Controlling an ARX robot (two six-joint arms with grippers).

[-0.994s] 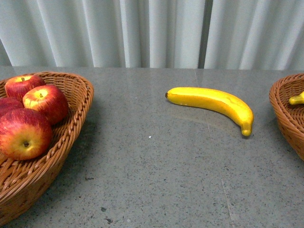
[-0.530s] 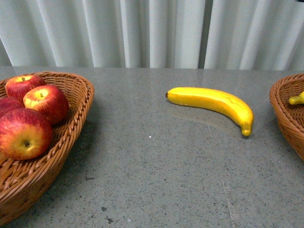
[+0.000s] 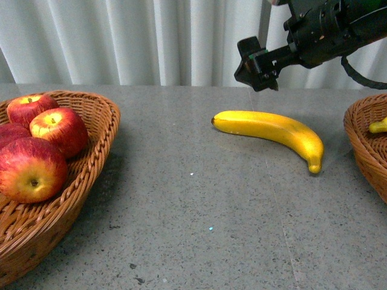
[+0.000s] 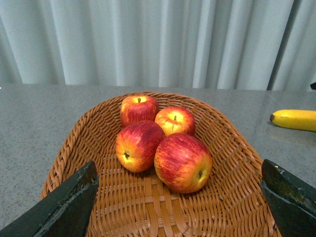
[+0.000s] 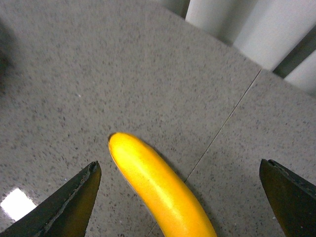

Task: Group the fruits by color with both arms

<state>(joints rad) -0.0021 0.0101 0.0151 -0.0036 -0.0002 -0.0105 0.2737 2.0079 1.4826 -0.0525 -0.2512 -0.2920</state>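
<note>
A long yellow banana [image 3: 272, 133] lies on the grey table, right of centre. My right gripper [image 3: 259, 67] hangs open above its left end; the right wrist view shows the banana [image 5: 158, 187] between the two wide-apart fingers. Several red apples [image 3: 30, 169] sit in the left wicker basket [image 3: 91, 157]. The left wrist view looks down on them [image 4: 182, 160], with my left gripper [image 4: 180, 207] open and empty above the basket's near part. Another banana's tip [image 3: 378, 125] shows in the right basket [image 3: 363, 145].
Pale curtains hang behind the grey speckled table [image 3: 193, 211]. The banana's end also shows at the edge of the left wrist view [image 4: 294, 119]. A table seam [image 5: 222, 128] runs past the banana.
My right arm has come into the front view from the upper right and now hangs above the banana's left end. The fruits have not moved.
</note>
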